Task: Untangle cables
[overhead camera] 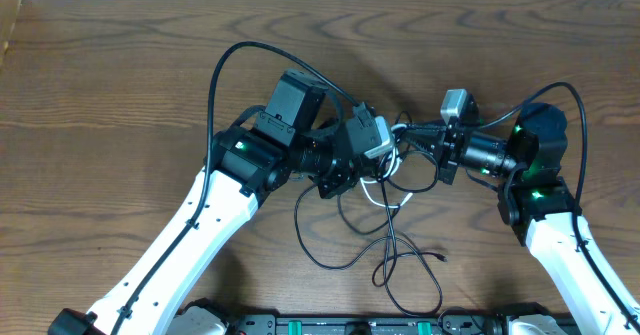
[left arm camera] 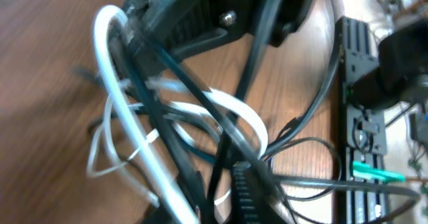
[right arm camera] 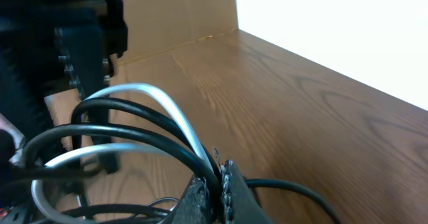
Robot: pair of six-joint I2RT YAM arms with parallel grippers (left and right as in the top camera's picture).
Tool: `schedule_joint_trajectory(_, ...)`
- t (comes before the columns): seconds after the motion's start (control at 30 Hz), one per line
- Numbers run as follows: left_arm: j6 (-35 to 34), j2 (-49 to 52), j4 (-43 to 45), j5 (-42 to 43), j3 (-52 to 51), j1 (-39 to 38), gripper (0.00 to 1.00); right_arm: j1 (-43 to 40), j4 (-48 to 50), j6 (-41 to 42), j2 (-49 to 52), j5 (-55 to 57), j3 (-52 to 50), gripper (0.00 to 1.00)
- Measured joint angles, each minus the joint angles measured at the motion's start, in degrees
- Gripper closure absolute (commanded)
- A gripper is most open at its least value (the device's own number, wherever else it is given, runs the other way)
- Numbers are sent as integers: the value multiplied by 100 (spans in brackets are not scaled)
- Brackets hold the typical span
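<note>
The cables (overhead camera: 390,245) are a knot of thin black cords and one white one, bunched between the two grippers, with loose loops trailing toward the table's front. My right gripper (right arm camera: 222,177) is shut on a black cord (right arm camera: 134,110), and the white cord (right arm camera: 167,103) arches up just beside it. In the overhead view it (overhead camera: 418,143) points left at the knot. My left gripper (overhead camera: 392,165) faces it from the left. In the blurred left wrist view the white cord (left arm camera: 134,137) and black cords (left arm camera: 200,103) run between its fingers (left arm camera: 244,190); how far its jaws stand apart is unclear.
Thick black arm wires (overhead camera: 575,105) arc above the left arm (overhead camera: 225,75) and the right arm. A black base rail (overhead camera: 370,325) with green parts runs along the front edge. A cardboard wall (right arm camera: 174,17) stands at the table's left side.
</note>
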Motion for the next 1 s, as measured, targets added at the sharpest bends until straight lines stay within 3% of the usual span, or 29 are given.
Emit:
schedule_joint_trajectory(0.03,-2,0,4,-68,0,0,45,0,0,17,0,35,0,99)
schedule_joint_trajectory(0.23,-162,0,-2,-269,0,0,40,0,0,66,0,118,0,99)
schedule_joint_trajectory(0.27,-162,0,-2,-278,0,0,32,0,0,66,0,122,0,99)
schedule_joint_trajectory(0.6,-247,0,-20,-385,0,0,24,-74,-142,155,0,328,0,99)
schedule_joint_trajectory(1.0,-811,-284,0,-1399,0,0,19,-463,-358,452,0,463,0,99)
